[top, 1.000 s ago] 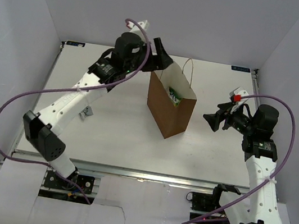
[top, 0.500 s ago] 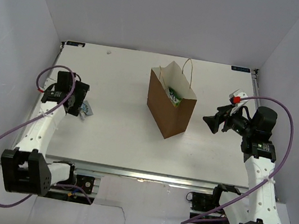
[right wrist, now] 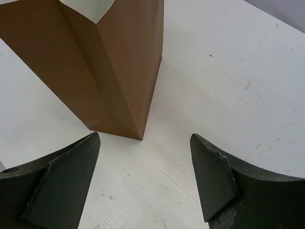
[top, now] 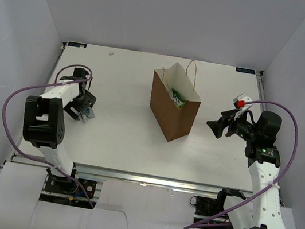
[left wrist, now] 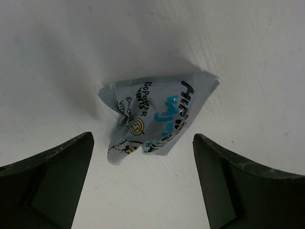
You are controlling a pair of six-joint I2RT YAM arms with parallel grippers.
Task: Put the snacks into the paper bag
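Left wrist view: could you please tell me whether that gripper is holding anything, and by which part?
Nothing is held: the left gripper stands open, not touching the crumpled silvery blue-grey foil packet on the white table.

Between the tips of your dark left hand (left wrist: 143, 139) you see a silvery blue-grey packet (left wrist: 157, 119) with black lettering, turquoise script and a yellow round badge, on the white counter (left wrist: 248, 57). Ahead of your dark right hand (right wrist: 144, 137), the paper bag (right wrist: 109, 71) is plain brown, pale inside, with a green-and-white packet (top: 177, 99) showing.

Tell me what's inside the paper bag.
A green packet shows through the open top of the paper bag; the bag's brown walls hide whatever lies deeper.
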